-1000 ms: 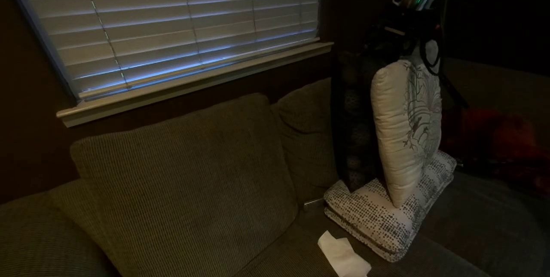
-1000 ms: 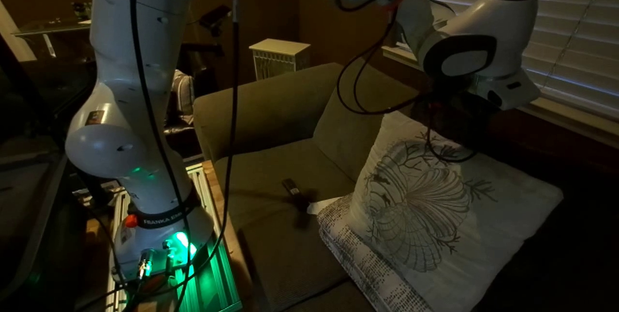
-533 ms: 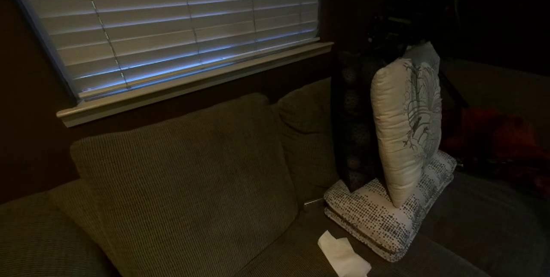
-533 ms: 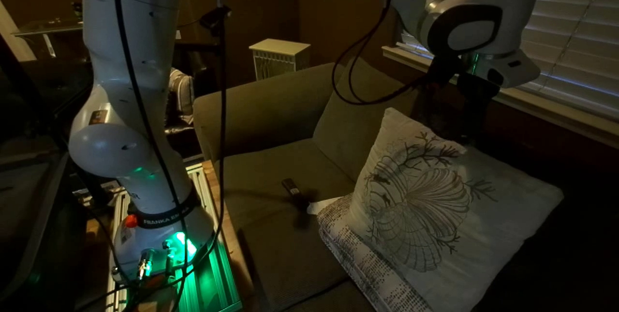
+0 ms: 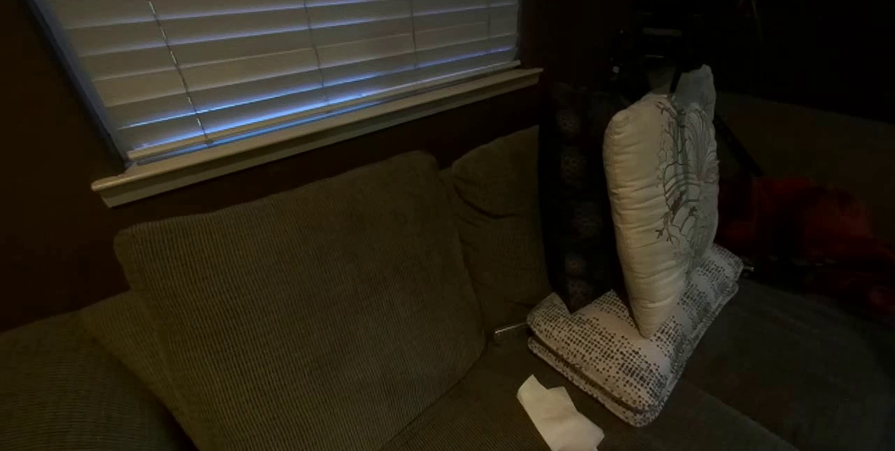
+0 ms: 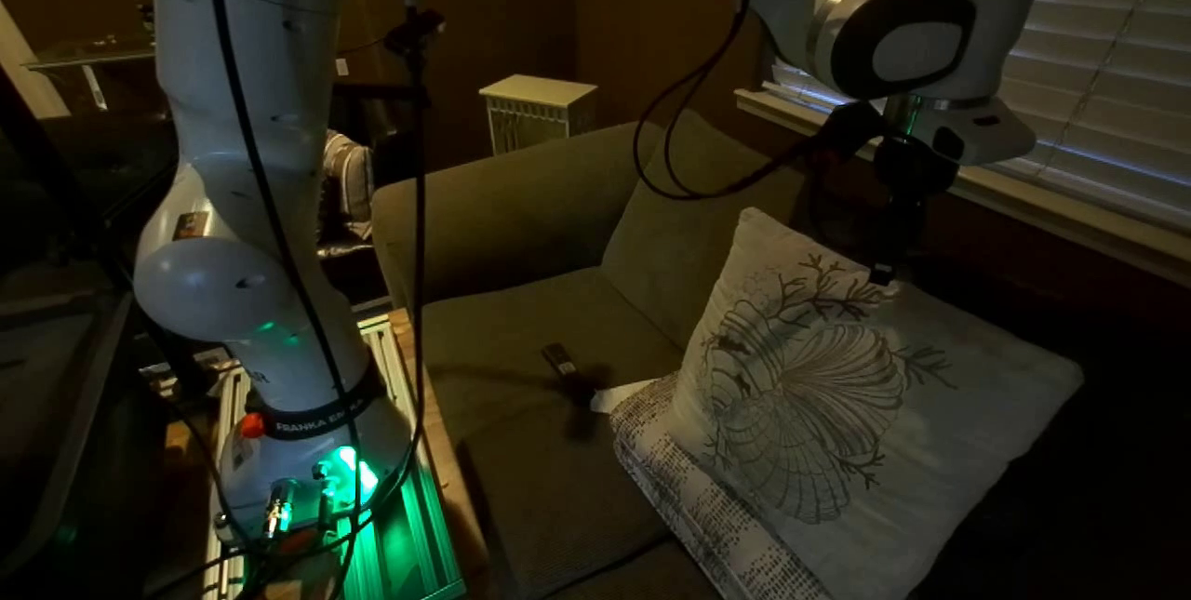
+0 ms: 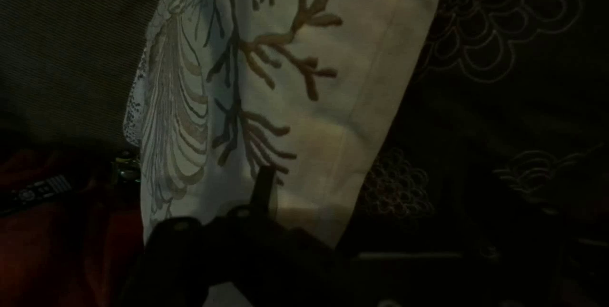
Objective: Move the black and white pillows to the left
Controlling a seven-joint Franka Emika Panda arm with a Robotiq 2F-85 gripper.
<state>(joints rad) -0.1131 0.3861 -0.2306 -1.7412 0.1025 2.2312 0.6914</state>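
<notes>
- Exterior views, both: sofa [image 6: 549,488], olive-brown, ribbed; bears the whole pile.
- Robot arm [image 6: 200,288], white; arched high over the sofa, I judge so that I can work from above.
- White pillow [image 6: 819,405], shell-and-coral print; task item. Stands tilted, its top dented; I ascribe the dent to contact from above.
- Black pillow [image 5: 577,192], pale floral outlines; task item as I read the sentence. Upright just beside the white pillow, toward the window blinds [image 5: 301,52], likely helping to prop it.
- Dotted cushion [image 5: 622,353], black on white; possibly a task item too. Lies flat under both pillows, serving as their plinth.
- Gripper [image 6: 889,260], black, pointing down at the white pillow's top. Wrist view shows a finger [image 7: 263,190] over the printed face; its mate is lost in shadow. I cannot tell how wide the two stand, or whether fabric is held between them. A pinch on that edge would suit dragging the pillow.
- Paper [image 5: 559,412], white, loose on the sofa near the dotted cushion; purpose unknown.
- Handset [image 6: 560,360], dark, remote-like, on the sofa; probably incidental.
</notes>
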